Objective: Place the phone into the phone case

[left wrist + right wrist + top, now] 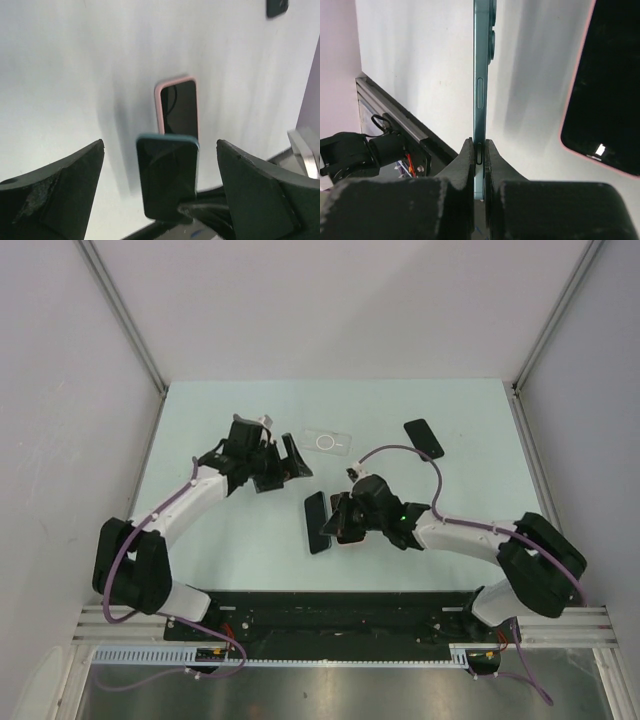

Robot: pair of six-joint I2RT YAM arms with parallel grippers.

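Phone (480, 60), slim, teal-edged, dark-screened, sits clamped in right claw (479, 146); left claw (160, 145) gapes apart.

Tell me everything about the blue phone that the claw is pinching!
The blue phone is thin, with a teal frame that looks like metal, a dark shiny screen, small side buttons and round camera bumps on its back. The right claw is shut on one end, squeezing front and back, so the phone is held up rather than lying flat. Nothing else is seen touching it. A pink-rimmed phone lies flat on the pale table beside it, not touching it.
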